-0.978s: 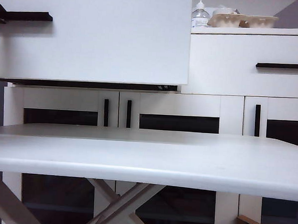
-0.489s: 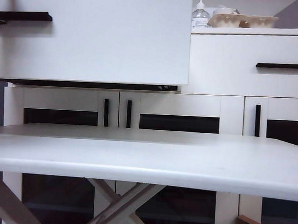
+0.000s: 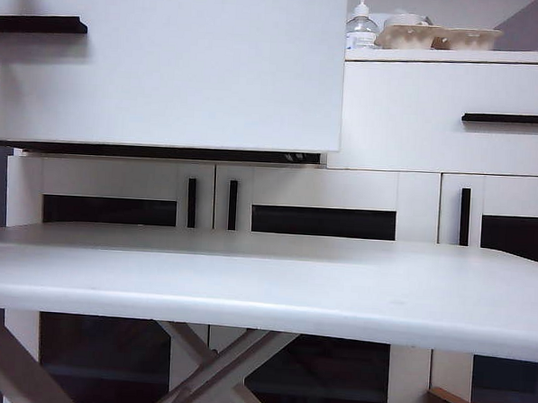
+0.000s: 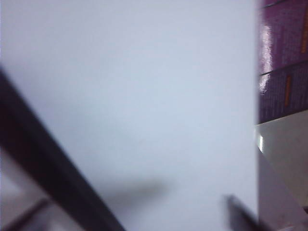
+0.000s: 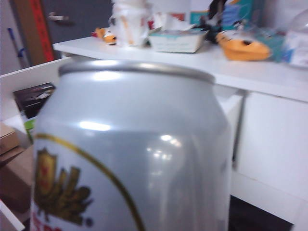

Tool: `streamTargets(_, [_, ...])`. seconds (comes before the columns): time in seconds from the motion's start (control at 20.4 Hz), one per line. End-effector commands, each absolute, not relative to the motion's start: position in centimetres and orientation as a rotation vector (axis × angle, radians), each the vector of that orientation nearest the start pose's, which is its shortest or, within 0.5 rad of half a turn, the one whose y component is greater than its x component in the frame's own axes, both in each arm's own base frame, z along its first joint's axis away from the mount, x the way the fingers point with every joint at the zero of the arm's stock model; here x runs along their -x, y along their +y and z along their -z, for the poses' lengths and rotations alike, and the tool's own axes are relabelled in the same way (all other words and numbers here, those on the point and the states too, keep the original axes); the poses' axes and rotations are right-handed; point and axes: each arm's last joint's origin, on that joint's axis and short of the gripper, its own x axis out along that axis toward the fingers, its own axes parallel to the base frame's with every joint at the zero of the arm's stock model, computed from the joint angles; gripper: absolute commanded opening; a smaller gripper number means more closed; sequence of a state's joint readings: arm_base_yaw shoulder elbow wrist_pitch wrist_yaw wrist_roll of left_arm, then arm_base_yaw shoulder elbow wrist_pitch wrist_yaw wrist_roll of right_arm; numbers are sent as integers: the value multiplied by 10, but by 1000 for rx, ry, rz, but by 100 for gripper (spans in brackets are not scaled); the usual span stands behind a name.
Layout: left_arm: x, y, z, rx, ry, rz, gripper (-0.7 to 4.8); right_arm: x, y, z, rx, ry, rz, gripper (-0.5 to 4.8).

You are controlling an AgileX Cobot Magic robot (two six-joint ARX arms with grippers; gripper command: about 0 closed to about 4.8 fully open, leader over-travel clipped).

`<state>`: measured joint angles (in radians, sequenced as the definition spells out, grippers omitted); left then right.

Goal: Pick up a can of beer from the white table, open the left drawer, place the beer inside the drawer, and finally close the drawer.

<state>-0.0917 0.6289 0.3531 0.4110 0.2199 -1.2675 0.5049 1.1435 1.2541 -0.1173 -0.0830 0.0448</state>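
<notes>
Well, the left drawer (image 3: 168, 70) is pulled out far. Its big white front hangs over the back of the table (image 3: 264, 292), and its long black handle (image 3: 36, 23) shows at the top corner. The smaller drawer (image 3: 409, 119) beside it is closed. A pump bottle (image 3: 361, 26) and an egg box (image 3: 440, 36) sit on top of the cabinet.

The left gripper (image 4: 239, 217) is right up against the drawer front, near the black handle but not touching it. Only a dark blurry bit of it shows, so I cannot tell if it is open or closed.

The can of beer (image 5: 134, 154) is not on the table. It is up in the air, right in front of the right wrist camera, so the right gripper has hold of it. The can hides the fingers. The can is silver with a gold and red badge. Behind it, the open drawer shows a dark box (image 5: 33, 98) inside.
</notes>
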Motion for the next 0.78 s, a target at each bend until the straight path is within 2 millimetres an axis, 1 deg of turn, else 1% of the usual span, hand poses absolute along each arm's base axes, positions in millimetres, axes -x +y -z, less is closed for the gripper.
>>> streamTargets(0.05, [-152,-21,-265,1234,74,360,479,-215,123,-444,-77,-111,-627,225])
streamTargets(0.15, [-152,-21,-262,1232,108,336,479,-221,127,-451,-76,-116,-648,225])
streamTargets(0.29, [-152,-21,-258,1191,133,314,479,-234,135,-467,-74,-126,-673,225])
streamTargets(0.39, [-151,-20,-258,1184,131,314,479,-243,141,-472,-73,-127,-693,225])
streamTargets(0.54, [-150,-20,-259,1159,128,314,479,-256,149,-474,-70,-117,-723,225])
streamTargets(0.78, [-139,-19,-266,1032,68,342,479,-274,168,-468,-66,-93,-774,225])
